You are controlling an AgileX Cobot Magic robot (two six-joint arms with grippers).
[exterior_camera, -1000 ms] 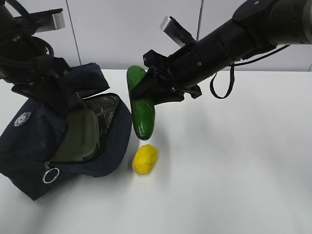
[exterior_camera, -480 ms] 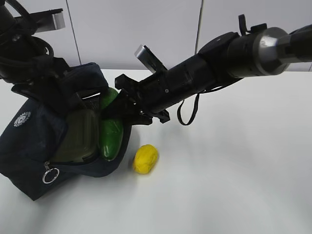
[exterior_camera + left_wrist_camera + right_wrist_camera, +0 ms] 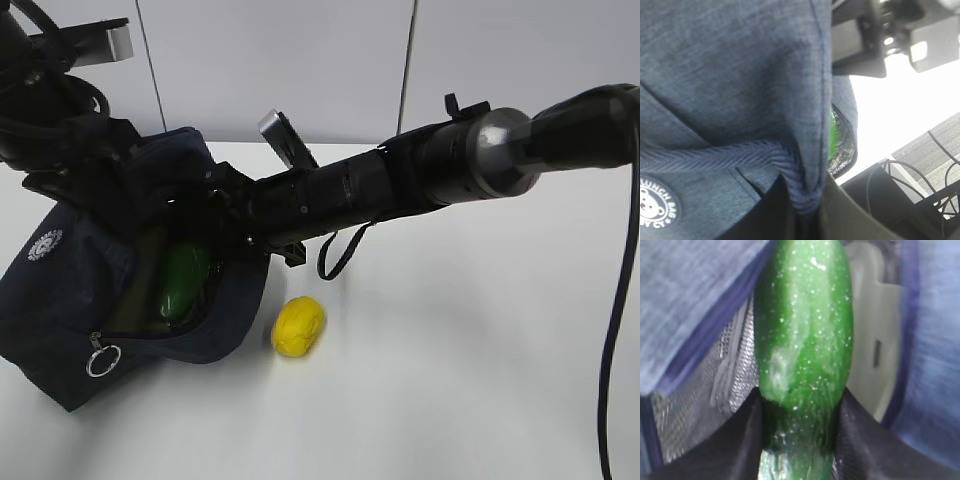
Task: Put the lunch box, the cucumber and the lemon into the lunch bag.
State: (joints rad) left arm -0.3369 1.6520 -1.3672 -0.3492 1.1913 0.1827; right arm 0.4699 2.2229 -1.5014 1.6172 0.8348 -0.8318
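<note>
At far left your left gripper (image 3: 150,190) is pinched tight on the lunch bag (image 3: 60,300) fabric, propping its mouth open. Inside, your right gripper (image 3: 215,235) clamps the cucumber (image 3: 182,282) between part-spread fingers, beside the lunch box (image 3: 872,340). To the right, the lemon (image 3: 298,326) lies on the table (image 3: 480,350), just beside the bag.

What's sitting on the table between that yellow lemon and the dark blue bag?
Nothing. In the exterior view the lemon lies just right of the lunch bag, with only a narrow strip of bare white table between them.
</note>
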